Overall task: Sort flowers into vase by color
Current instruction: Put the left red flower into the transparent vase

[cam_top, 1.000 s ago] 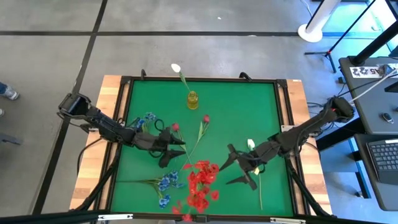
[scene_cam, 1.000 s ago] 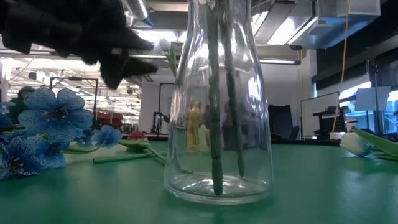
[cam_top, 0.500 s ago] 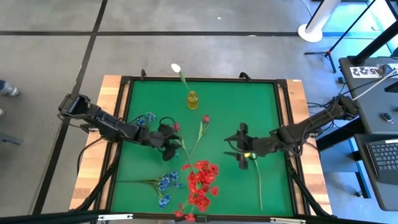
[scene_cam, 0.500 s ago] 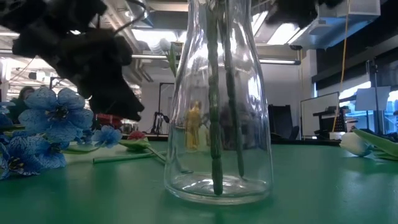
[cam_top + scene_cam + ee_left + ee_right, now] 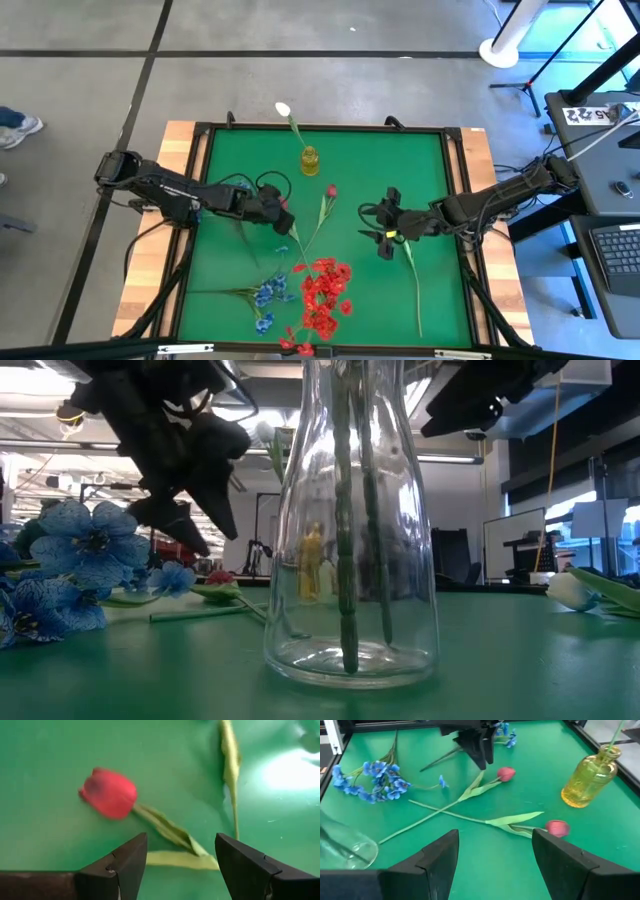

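Observation:
Two single red buds lie on the green mat, one (image 5: 283,204) under my left gripper (image 5: 283,218) and one (image 5: 331,190) to its right. In the left wrist view the open fingers (image 5: 180,865) stand above the bud's (image 5: 107,792) stem and leaf, apart from them. My right gripper (image 5: 383,235) is open beside a white bud (image 5: 401,237) whose stem runs toward the near edge. A clear vase (image 5: 350,520) at the near edge holds green stems topped by a red cluster (image 5: 322,292). A yellow vase (image 5: 310,160) holds a white flower (image 5: 283,108).
Blue clusters lie near the clear vase (image 5: 265,295) and behind my left arm (image 5: 235,190). The two red flowers' stems cross mid-table (image 5: 445,810). A black raised frame (image 5: 320,127) rims the mat. Bare mat stretches between the yellow vase and the right edge.
My left gripper has moved toward the far edge and tipped down over the red bud. My right gripper has swung from near the clear vase toward the far edge and turned about beside the white bud. The flowers have stayed in place.

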Available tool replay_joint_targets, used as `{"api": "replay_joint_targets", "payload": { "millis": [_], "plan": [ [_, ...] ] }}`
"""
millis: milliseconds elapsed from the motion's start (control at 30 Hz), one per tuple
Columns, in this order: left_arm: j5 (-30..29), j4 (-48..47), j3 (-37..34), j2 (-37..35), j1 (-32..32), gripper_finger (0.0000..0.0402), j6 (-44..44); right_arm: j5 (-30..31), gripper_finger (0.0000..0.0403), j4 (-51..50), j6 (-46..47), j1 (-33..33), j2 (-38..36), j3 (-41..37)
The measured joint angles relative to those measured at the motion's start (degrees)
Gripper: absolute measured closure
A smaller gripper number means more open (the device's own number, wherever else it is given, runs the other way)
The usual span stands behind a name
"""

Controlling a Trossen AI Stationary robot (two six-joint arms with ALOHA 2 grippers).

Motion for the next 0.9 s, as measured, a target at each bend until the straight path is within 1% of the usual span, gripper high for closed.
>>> {"api": "replay_joint_targets", "payload": {
  "millis": [133,267,333,467,900],
  "plan": [
    [1.45,0.05,0.0,0.02,-0.02,0.0175,-2.92,-0.03,0.0152,-1.09,0.01,0.04,0.01,0.0],
    [0.94,0.08,0.01,0.3,0.03,0.0175,-5.23,-0.02,0.0152,-1.32,-0.01,0.04,0.01,0.0],
    [0.76,0.11,0.04,1.46,0.03,0.0175,-6.26,-0.02,0.0152,-1.28,-0.02,0.04,0.01,0.0],
    [2.62,0.84,0.04,3.94,0.2,0.0175,-7.56,-0.02,0.0152,-1.32,-0.02,0.04,0.01,0.0],
    [3.39,4.65,0.04,9.63,4.25,0.0175,-8.46,-0.02,0.0152,-1.46,-0.26,0.04,0.01,0.0]
  ]
}}
